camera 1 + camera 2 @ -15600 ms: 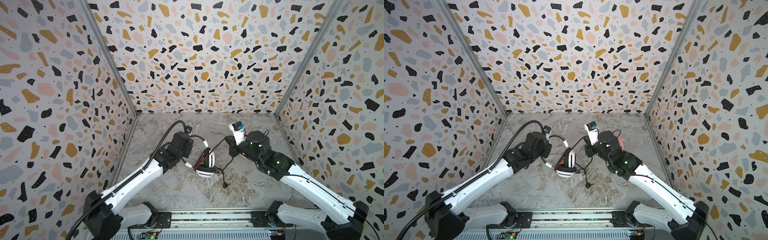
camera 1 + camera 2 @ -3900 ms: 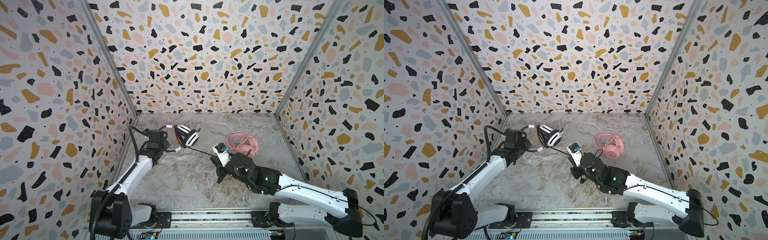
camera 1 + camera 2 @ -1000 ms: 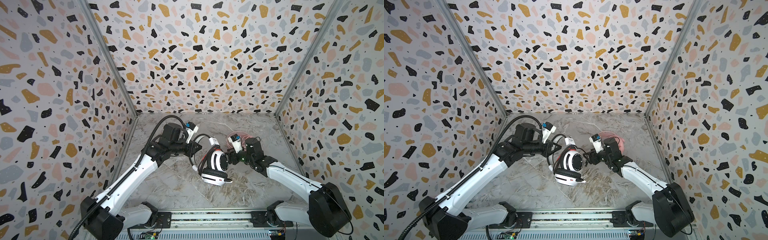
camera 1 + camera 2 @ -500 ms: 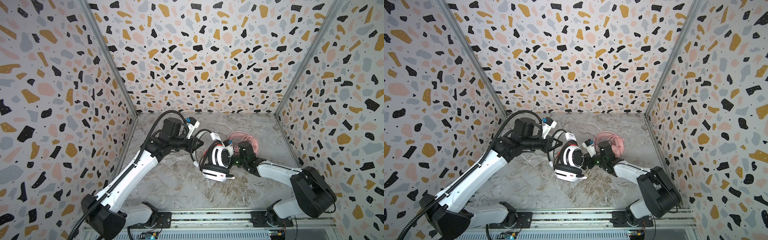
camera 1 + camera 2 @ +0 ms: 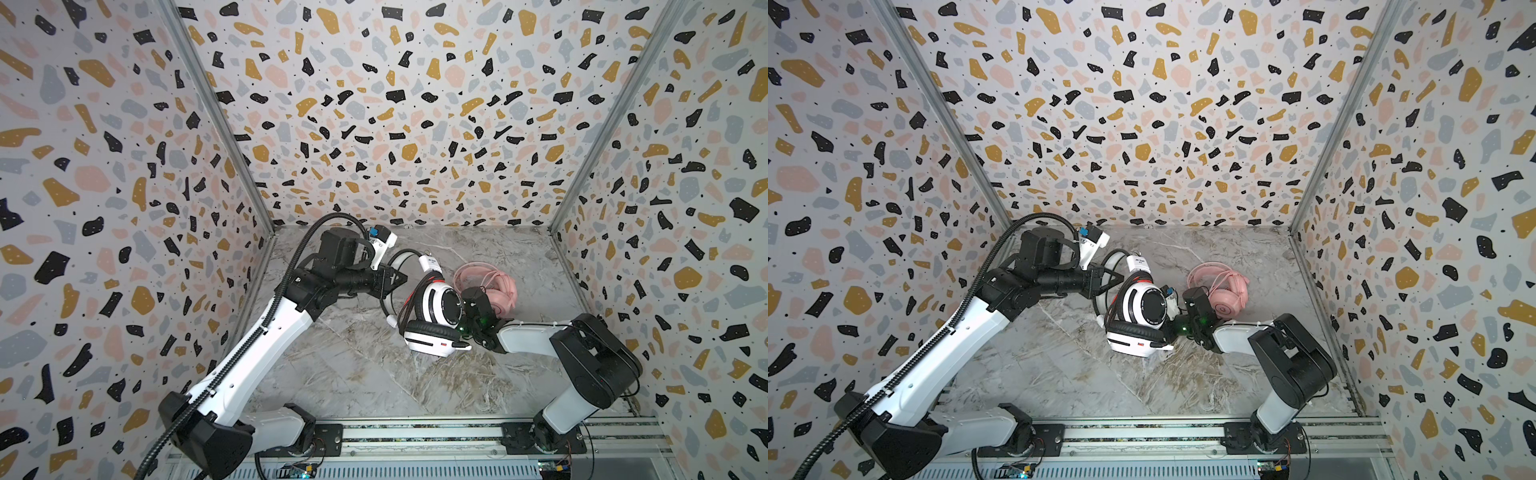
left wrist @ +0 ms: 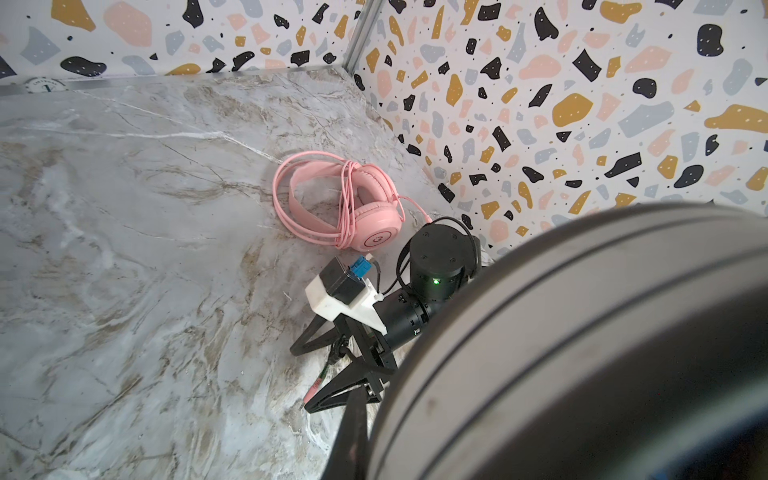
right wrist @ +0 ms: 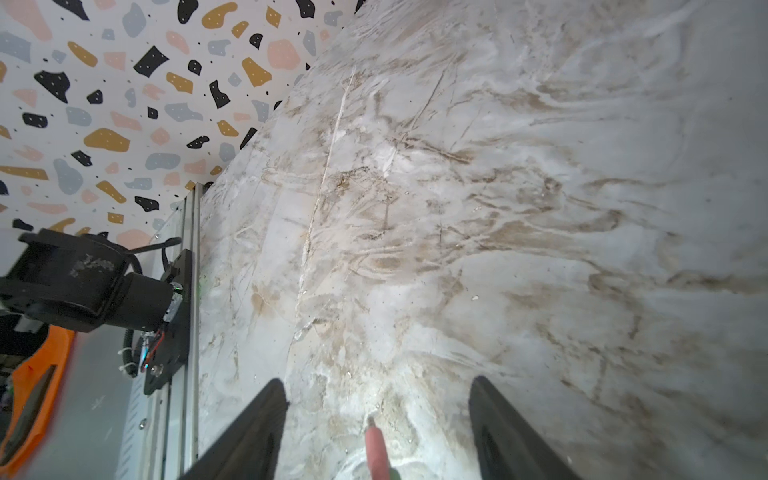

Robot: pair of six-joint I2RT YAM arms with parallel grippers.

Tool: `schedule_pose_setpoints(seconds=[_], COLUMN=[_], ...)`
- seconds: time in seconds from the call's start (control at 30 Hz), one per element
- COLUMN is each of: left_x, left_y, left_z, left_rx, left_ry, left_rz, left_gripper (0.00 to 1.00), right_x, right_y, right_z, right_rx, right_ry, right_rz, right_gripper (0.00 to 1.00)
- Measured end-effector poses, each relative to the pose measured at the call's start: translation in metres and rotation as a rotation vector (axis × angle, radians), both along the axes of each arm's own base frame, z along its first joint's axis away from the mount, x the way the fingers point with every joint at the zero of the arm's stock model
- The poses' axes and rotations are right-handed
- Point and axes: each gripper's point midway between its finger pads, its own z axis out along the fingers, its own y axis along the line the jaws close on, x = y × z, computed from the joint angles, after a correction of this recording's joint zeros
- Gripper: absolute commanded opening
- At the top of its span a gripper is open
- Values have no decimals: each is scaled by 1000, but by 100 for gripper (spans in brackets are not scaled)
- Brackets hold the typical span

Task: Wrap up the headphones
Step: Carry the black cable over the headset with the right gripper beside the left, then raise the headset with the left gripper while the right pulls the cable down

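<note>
The left gripper [image 5: 392,281] is clamped shut on the white over-ear headset with black stripes [image 5: 436,305], seemingly at its headband. It holds the headset near the centre in both top views, with the lower ear cup close to the grey marble tabletop [image 5: 353,374]. The right gripper [image 7: 376,384] stands open, its jaws well apart and the pink-tipped jack plug [image 7: 376,444] loose between them.

If those jaws close off-line, the thin plug may slip out. The black cable [image 5: 404,309] looped about the ear cups could then slacken and unwind. The right wrist sits tight against the ear cup, so a careless swing could knock the headset from the left grip. It could also drag the all-pink headset [image 5: 494,286], which lies wound in its own cable just to the right.
</note>
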Motion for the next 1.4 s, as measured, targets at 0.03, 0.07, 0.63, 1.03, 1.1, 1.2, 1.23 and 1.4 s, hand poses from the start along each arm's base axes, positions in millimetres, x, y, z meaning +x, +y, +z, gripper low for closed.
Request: schedule_pose_setpoints(seconds=[0.03,0.07,0.63,1.03,1.1,1.2,1.23,1.4], left_x=[1,3,60,79,78,77,77,73], left_y=[1,2,60,152,165,182,187,203], left_z=[-1,-1,-16,-47,-54,-67,-73,-96], left_rx=[1,2,-50,22,61,101,115,208], left_ry=[2,3,52,44,49,57,62,73], left_rz=[4,12,387,972,1044,1140,1169,1247], left_gripper=[0,0,0,0,0,0,0,0], right_x=[-1,-2,-19,-77,-84,-91,-93,-99], right_y=[-1,-3,-13,4,12,25,28,42], right_z=[0,-1,12,39,50,69,76,111], right_rx=[-1,-2,-37,-157,-168,-185,-192,-216], right_ry=[-2,-3,-40,-143,-169,-211,-225,-299], right_rz=[-4,-6,-47,17,38,62,69,89], right_gripper=[54,48,13,8,8,8,8,8])
